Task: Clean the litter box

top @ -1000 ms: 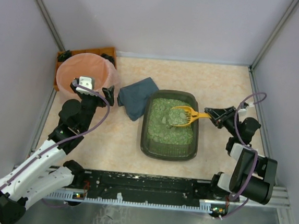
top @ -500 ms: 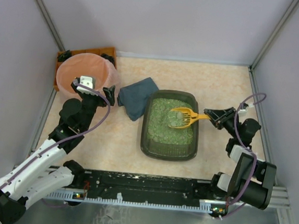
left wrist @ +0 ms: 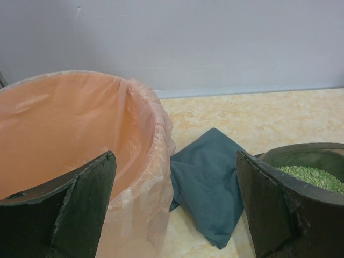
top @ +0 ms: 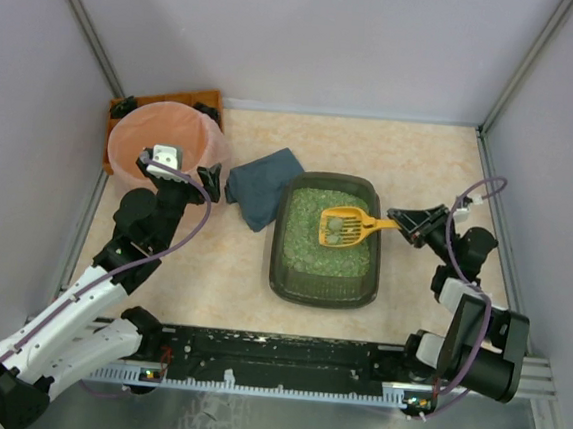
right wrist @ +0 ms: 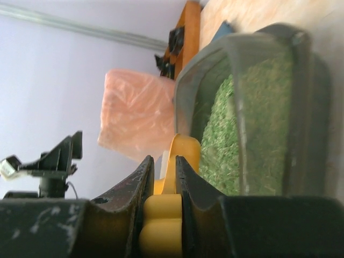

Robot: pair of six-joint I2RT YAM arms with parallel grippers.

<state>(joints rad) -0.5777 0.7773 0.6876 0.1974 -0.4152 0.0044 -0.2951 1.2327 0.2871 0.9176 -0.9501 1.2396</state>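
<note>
A dark litter box (top: 320, 296), filled with green granules, sits at the middle of the pale speckled bench (top: 422, 156), its long side running away from the two arms. The right gripper (top: 398, 222) reaches in from the box's right side, jaws clenched on the handle of a yellow scoop (top: 347, 225); the handle crosses the right rim, and the slotted head lies over the far right part of the litter, carrying green granules and two greyish lumps. In the right wrist view the yellow handle is squeezed tight between the two dark jaws. On the other side, the left gripper (top: 184, 177) hangs by the near right rim of a round pink bucket (top: 123, 130) lined with a thin plastic bag — its jaws spread wide, grasping nothing. A crumpled blue-grey cloth (top: 262, 184) lies flat on the bench between the bucket and the litter box, up against the box's far left corner and directly on the line from scoop to bucket. Behind the bucket, in the far left corner, an orange-brown tray (top: 191, 99) pokes out — dark clips show along its edge. Grey walls close off the bench on three sides.
</note>
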